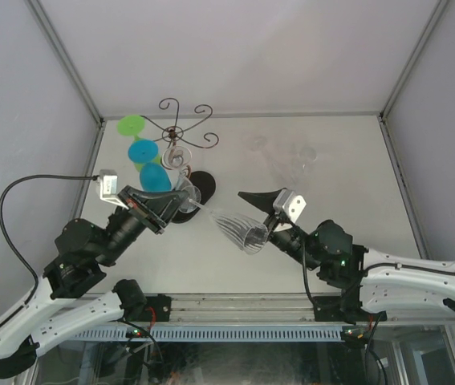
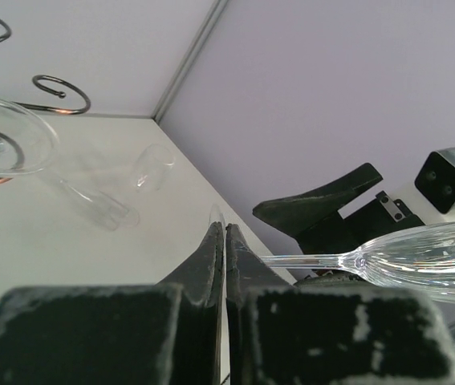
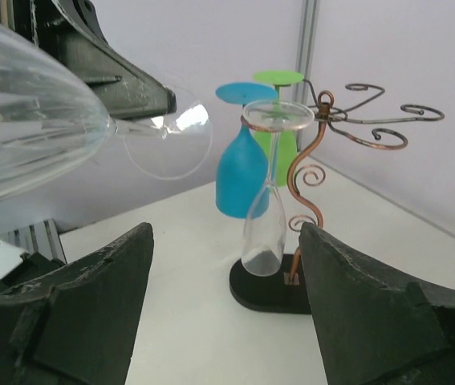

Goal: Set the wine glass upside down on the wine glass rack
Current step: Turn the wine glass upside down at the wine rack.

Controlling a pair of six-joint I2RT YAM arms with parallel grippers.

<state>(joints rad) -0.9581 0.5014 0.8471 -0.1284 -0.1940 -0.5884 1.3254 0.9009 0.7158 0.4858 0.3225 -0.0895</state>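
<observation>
A clear wine glass [image 1: 239, 228] lies level in the air between my two grippers. My left gripper [image 1: 185, 202] is shut on its thin foot, whose edge shows between the fingers in the left wrist view [image 2: 225, 228], with stem and bowl [image 2: 428, 253] running right. My right gripper [image 1: 251, 218] is open by the bowl. In the right wrist view [image 3: 225, 233] the bowl [image 3: 26, 128] hangs above its left finger, not between the jaws. The wine glass rack [image 1: 180, 132] stands behind, with its coppery stem [image 3: 307, 168] and black base [image 3: 271, 289].
A blue glass [image 3: 241, 168], a green glass [image 3: 279, 120] and a clear glass [image 3: 266, 216] hang upside down on the rack. Two more clear glasses [image 1: 259, 144] [image 1: 303, 156] lie on the table at the back right. White walls enclose the table.
</observation>
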